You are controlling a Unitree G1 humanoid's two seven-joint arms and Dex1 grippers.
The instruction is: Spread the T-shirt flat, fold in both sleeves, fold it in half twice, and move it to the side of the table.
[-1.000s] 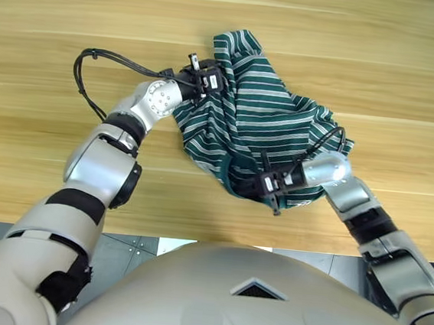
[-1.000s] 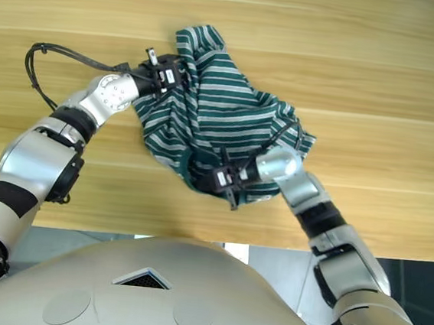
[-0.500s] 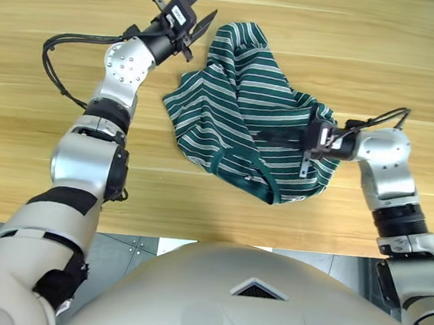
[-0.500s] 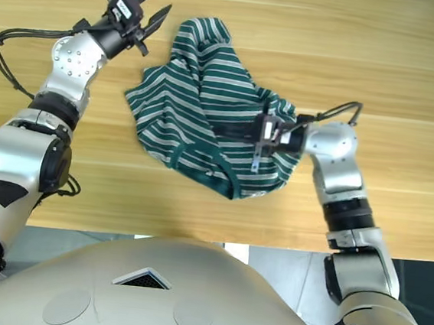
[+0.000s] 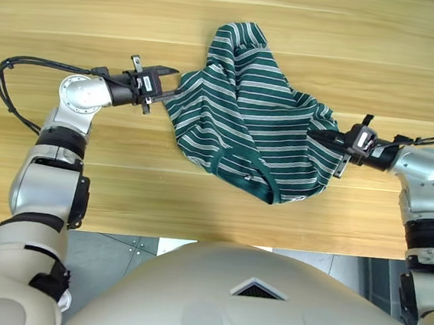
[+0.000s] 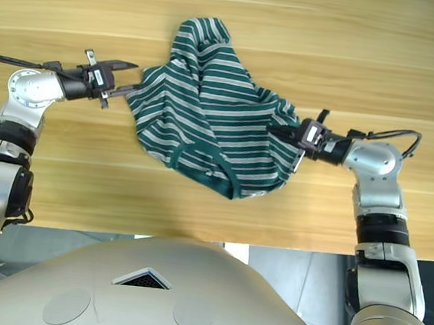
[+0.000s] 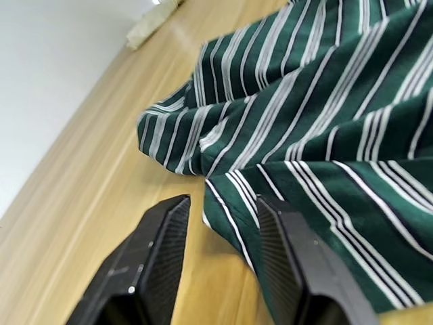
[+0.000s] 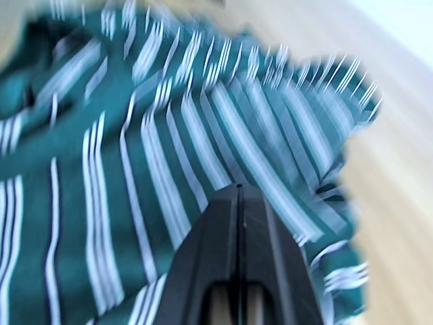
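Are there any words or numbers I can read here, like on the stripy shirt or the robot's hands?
Nothing here can be read.
T-shirt: stripes, with no words or numbers showing.
Left gripper and right gripper: each has a small white patch behind it, too small to read.
Table: plain wood, no print.

Bright even overhead light, soft short shadows under the T-shirt (image 5: 252, 112) on the bench (image 5: 216, 9), mild sheen on the wood, grain lines bow toward head-view edges, right wrist view motion-smeared (stripes streaked), left wrist view crisp with a blown-out white corner.
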